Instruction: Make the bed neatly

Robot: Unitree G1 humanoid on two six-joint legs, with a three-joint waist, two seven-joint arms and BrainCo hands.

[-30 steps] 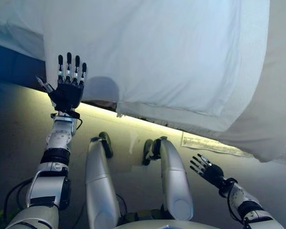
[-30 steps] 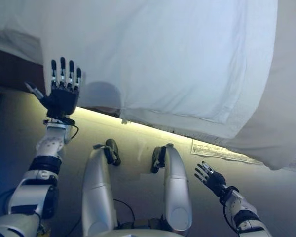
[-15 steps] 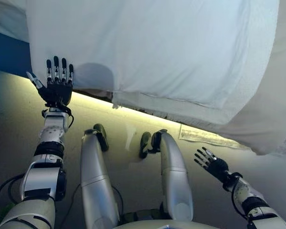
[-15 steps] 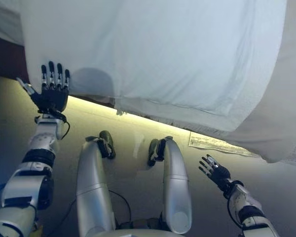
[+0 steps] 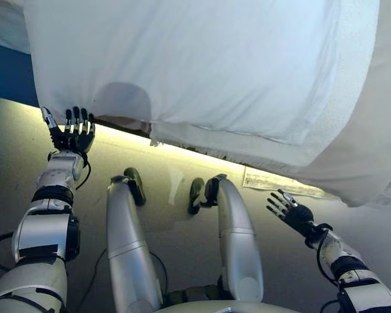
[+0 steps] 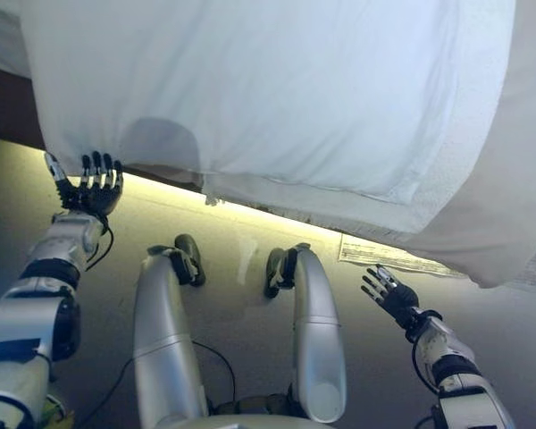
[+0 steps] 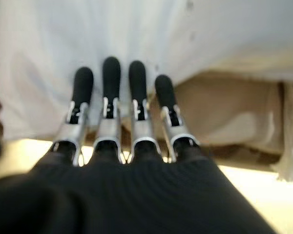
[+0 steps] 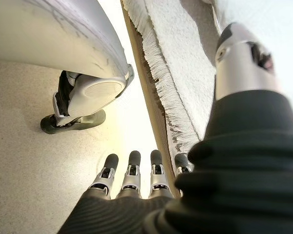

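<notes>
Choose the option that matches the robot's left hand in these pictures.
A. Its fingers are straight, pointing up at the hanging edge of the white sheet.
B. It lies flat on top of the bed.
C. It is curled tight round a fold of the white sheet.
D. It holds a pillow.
A: the left hand shows straight fingers held up at the lower edge of the white sheet, with nothing gripped.

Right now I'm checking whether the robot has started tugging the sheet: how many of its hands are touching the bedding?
0 or 1, I can't tell for certain. The left hand is open just below the white sheet's hanging edge; contact is unclear. The right hand hangs open over the floor.
</notes>
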